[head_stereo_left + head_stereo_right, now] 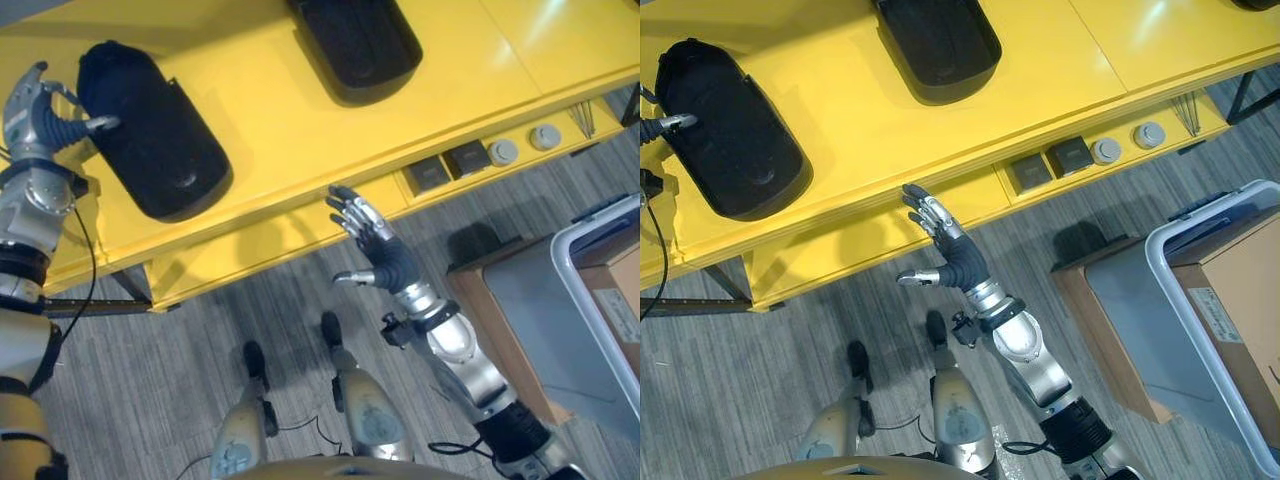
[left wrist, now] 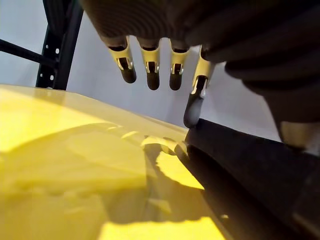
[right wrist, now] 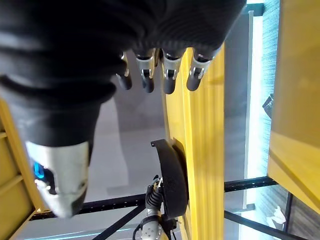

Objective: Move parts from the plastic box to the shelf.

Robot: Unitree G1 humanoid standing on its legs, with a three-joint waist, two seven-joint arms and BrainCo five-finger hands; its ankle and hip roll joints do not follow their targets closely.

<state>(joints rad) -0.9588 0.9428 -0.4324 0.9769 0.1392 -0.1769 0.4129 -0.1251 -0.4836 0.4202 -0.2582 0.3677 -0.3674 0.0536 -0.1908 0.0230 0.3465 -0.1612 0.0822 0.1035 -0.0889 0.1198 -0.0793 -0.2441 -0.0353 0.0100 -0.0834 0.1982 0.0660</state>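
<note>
Left hand (image 1: 40,110), relaxed, fingertips seemingly touching a black part (image 1: 150,130) on the yellow shelf (image 1: 300,120); right hand (image 1: 375,245) released, empty.

Head stereo pair: both eyes look steeply down from above onto yellow shelf (image 1: 300,120) and grey floor; right eye offset slightly, scene slides toward left. Both share two black parts (image 1: 150,125), right hand (image 1: 385,255), plastic box (image 1: 1210,300).
Left wrist view: very close, low along shelf top, past own fingers (image 2: 150,70) to black part edge.
Right wrist view: close, along own fingers (image 3: 167,75) toward shelf front edge.
</note>
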